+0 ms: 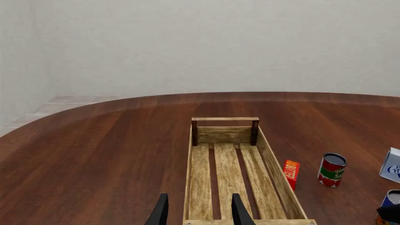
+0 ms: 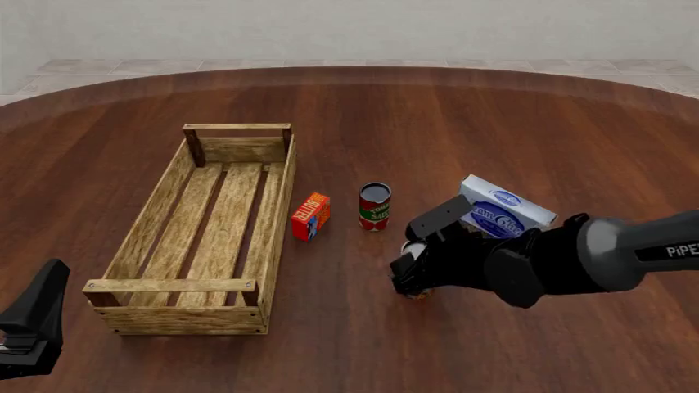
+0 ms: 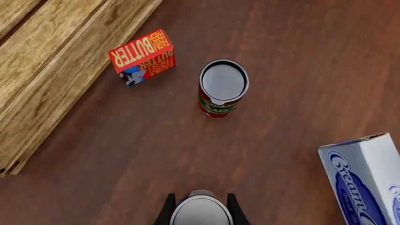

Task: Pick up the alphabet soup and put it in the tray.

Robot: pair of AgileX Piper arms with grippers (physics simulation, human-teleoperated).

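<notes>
The alphabet soup shows its silver-grey top between my right gripper's fingers. My right gripper is shut on it, low over the table. In the left wrist view its blue label shows beside the dark gripper. In the front view my right gripper hides most of the can, to the right of the tray. The tray is a long light-wood slatted crate with nothing in it. My left gripper is open and empty at the tray's near end, and also shows in the front view.
A red-and-green can stands just beyond my right gripper. A red butter box stands between that can and the tray. A white-blue cream cheese box lies right behind the right arm's wrist.
</notes>
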